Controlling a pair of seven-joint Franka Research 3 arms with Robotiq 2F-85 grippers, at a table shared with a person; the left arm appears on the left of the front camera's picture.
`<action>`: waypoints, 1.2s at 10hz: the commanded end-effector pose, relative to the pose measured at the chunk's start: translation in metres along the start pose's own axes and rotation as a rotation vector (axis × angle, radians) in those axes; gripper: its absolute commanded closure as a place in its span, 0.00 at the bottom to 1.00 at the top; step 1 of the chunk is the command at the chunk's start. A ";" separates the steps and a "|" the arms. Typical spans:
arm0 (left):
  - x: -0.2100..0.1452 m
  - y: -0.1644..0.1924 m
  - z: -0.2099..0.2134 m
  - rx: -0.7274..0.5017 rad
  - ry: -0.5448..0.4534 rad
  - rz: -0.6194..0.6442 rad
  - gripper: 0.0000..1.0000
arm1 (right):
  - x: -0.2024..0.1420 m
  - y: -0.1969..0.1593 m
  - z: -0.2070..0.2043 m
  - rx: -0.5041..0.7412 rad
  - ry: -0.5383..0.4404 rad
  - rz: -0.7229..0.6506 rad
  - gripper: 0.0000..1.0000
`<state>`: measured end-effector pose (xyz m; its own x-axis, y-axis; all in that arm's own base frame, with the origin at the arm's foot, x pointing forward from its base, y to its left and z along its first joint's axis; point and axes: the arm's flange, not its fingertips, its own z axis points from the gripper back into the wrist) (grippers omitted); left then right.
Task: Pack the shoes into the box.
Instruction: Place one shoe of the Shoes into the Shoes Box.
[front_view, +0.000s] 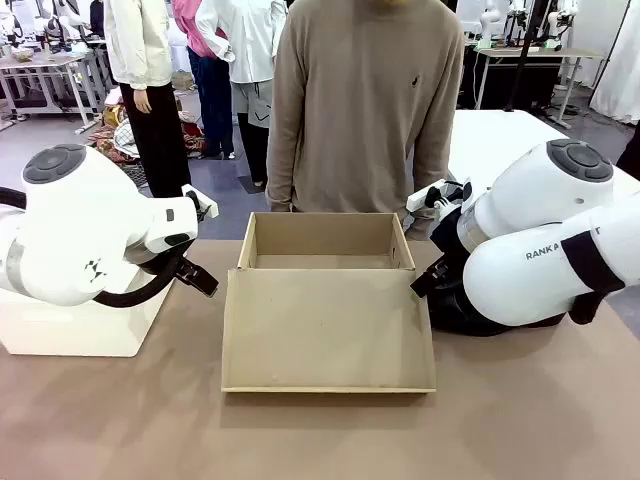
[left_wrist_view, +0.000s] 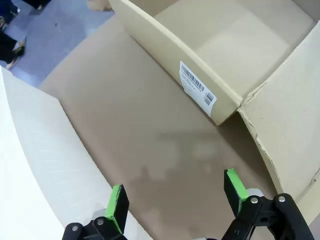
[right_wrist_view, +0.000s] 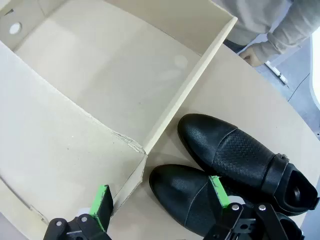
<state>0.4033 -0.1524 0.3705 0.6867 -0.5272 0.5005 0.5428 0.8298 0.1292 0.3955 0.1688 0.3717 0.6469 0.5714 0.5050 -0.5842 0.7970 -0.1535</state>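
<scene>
Brown tabletop (front_view: 520, 430) spans foreground; white rounded plastic box (front_view: 90, 335) sits at its left edge; person in tan sweater (front_view: 365, 100) stands at far side; bystanders (front_view: 235, 60) stand behind on grey-blue floor (front_view: 60, 140); white table (front_view: 500, 135) at right rear.

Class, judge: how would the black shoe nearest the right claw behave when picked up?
The shoe looks glossy, so a grip may slip. Its upper holds its shape, so it is probably fairly stiff. Flat on its sole, it seems unlikely to roll.
</scene>
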 end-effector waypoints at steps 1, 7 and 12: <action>0.000 0.000 0.000 0.000 0.000 0.000 0.00 | 0.000 0.000 0.000 0.000 0.000 0.000 0.00; 0.000 0.000 0.000 0.000 0.000 0.000 0.00 | 0.000 0.000 0.000 0.000 0.000 0.000 0.00; 0.000 0.000 0.000 0.000 0.000 0.000 0.00 | 0.000 0.000 0.000 0.000 0.000 0.000 0.00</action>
<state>0.4029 -0.1532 0.3705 0.6855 -0.5289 0.5003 0.5445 0.8286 0.1300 0.3955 0.1689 0.3715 0.6468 0.5719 0.5046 -0.5844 0.7967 -0.1538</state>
